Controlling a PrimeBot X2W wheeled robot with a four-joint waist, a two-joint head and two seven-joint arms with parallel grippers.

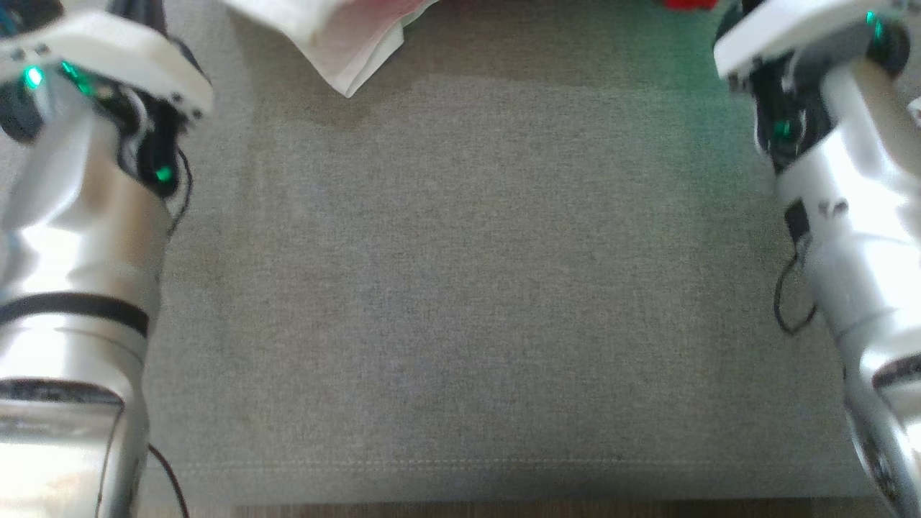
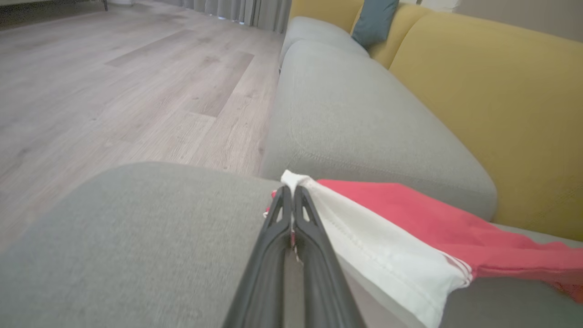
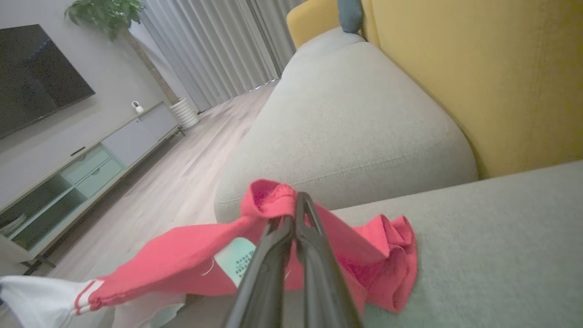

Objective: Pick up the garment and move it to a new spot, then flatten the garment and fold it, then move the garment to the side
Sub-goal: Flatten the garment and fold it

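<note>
The garment is red and white. In the head view a white corner of the garment (image 1: 345, 39) hangs at the top edge above the grey sofa seat (image 1: 460, 288). My left gripper (image 2: 291, 193) is shut on the white edge of the garment (image 2: 387, 255), held above the cushion. My right gripper (image 3: 294, 205) is shut on a red fold of the garment (image 3: 191, 259), whose far end bunches on the seat and whose care label shows. Both pale forearms (image 1: 79, 237) flank the seat in the head view.
A yellow backrest (image 2: 501, 100) runs behind the grey cushions. Wooden floor (image 2: 114, 82) lies beyond the sofa's front edge. A TV cabinet (image 3: 82, 168), a dark screen and curtains stand across the room. A teal pillow (image 2: 373, 20) rests far along the sofa.
</note>
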